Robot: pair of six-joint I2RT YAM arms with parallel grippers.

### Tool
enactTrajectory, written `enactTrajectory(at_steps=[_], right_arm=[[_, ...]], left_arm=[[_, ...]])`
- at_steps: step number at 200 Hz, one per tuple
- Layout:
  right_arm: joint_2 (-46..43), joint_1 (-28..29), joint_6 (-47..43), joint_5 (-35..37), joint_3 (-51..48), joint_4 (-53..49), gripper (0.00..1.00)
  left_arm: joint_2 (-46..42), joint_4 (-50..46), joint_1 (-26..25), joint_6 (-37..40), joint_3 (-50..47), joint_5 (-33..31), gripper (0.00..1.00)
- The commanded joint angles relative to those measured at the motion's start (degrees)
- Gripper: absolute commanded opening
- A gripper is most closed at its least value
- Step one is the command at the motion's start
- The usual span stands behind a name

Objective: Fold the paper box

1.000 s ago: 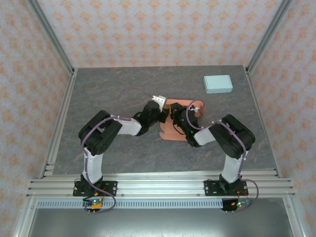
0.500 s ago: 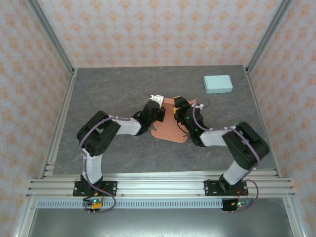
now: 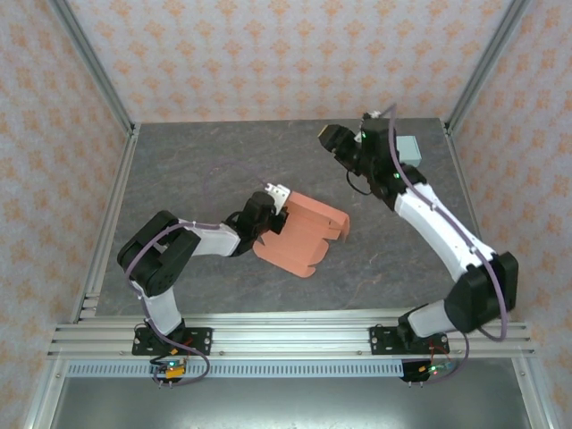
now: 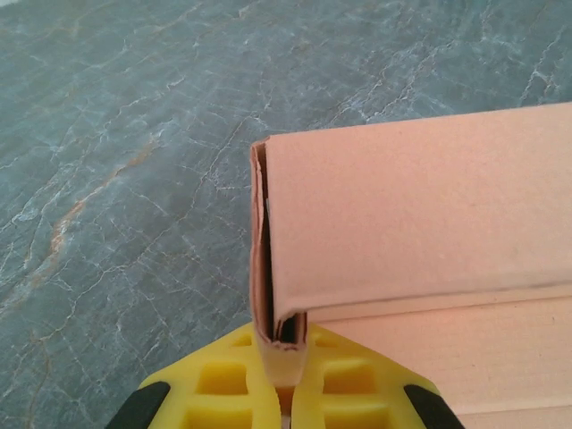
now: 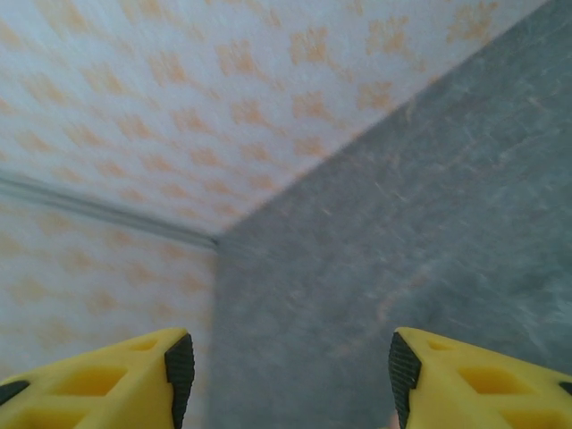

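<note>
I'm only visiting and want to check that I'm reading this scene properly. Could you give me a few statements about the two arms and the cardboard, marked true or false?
1. The left tool is pinching an edge of the paper box. True.
2. The right tool is gripping the paper box too. False: it is open and empty, over the far right of the table, apart from the box.
3. The paper box is pale blue. False: it is salmon orange. The pale blue thing is a small box at the far right.
4. The table is grey with marble-like veins. True.
</note>
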Motion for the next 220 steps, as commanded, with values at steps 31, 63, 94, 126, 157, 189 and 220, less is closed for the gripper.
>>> enactTrajectory(at_steps=[31,63,94,126,157,189,220], right_arm=[[18.04,-0.66,-29.76,-12.83,10.17,-31.85,0.56],[18.27,-0.14,-31.09,-14.20,7.05,-27.49,0.61],[19.28,-0.15,-31.67,-17.42,6.44,-26.90,0.62],[22.62,-0.14,-30.55,-18.65,7.44,-26.31,0.62],[26.65,-0.14,-30.95,-16.51,10.69,-28.14,0.61],[28.23,-0.16,-31.68,-15.80,12.05,-30.66,0.57],[28.25,-0.13,-31.42,-16.75,10.61,-30.65,0.56]], left_arm=[[2.42,8.31,0.07,2.40,-2.29,4.39,0.08],[4.11,8.86,0.13,2.19,-0.95,5.68,0.10],[5.39,8.97,0.06,1.37,0.46,7.60,0.12],[6.44,9.26,0.05,1.47,0.79,8.33,0.13],[6.62,9.17,-0.04,1.64,1.07,8.04,0.14],[6.61,9.24,-0.04,0.60,1.57,7.65,0.19],[6.54,6.58,-0.04,0.29,3.50,7.28,0.20]])
